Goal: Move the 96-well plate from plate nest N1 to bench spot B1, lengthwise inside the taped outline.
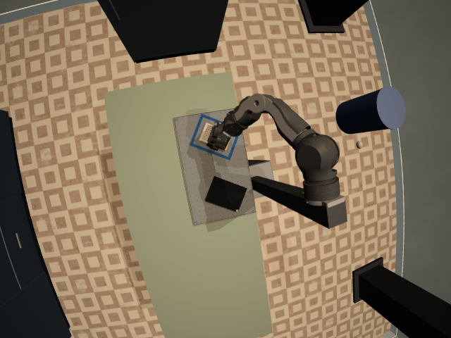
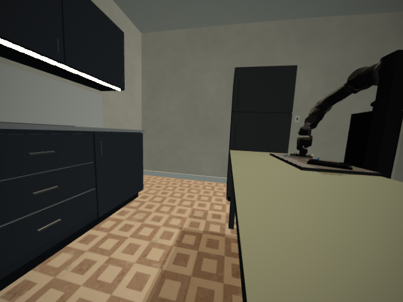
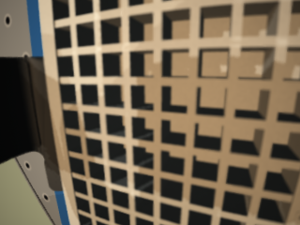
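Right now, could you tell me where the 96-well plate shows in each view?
Top: the 96-well plate is centre-left, inside the blue taped outline, partly under the pincer.
Exterior: far right on the deck; under the pincer, too small to make out.
Wrist: its well grid fills the picture.
Shared landmark: the blue tape.

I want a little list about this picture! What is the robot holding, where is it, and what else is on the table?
holding: the plate, tan, its wells facing up
gripper: gripper shut on the plate
where: over the blue outline on the grey deck; whether it touches the deck cannot be told
fit: the plate appears to be within the outline in the top view, though the gripper hides part of it
nest: nest, black, nothing in it, nearer the arm's base
table: table, green, under the deck
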`<state>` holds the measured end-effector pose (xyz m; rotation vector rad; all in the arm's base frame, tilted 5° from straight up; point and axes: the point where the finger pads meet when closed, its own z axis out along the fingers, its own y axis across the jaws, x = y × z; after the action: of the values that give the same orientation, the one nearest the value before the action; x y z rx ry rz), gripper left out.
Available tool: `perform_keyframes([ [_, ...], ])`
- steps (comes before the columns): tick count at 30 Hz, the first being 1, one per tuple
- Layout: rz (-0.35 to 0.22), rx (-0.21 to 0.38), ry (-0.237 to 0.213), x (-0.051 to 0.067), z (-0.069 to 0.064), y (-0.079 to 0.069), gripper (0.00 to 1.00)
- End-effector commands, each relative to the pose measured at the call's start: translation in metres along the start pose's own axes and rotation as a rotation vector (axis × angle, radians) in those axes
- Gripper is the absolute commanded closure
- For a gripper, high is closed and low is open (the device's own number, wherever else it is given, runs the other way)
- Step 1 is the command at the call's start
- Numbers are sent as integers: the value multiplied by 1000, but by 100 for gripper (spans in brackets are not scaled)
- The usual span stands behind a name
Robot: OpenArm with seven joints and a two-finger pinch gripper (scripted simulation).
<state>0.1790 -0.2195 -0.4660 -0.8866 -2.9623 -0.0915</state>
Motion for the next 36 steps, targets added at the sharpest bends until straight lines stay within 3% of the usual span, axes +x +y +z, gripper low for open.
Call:
perform_keyframes([
  [1, -5, -8, 3, 0, 0, 2, 100],
  [36, -3, -6, 2, 1, 3, 2, 100],
])
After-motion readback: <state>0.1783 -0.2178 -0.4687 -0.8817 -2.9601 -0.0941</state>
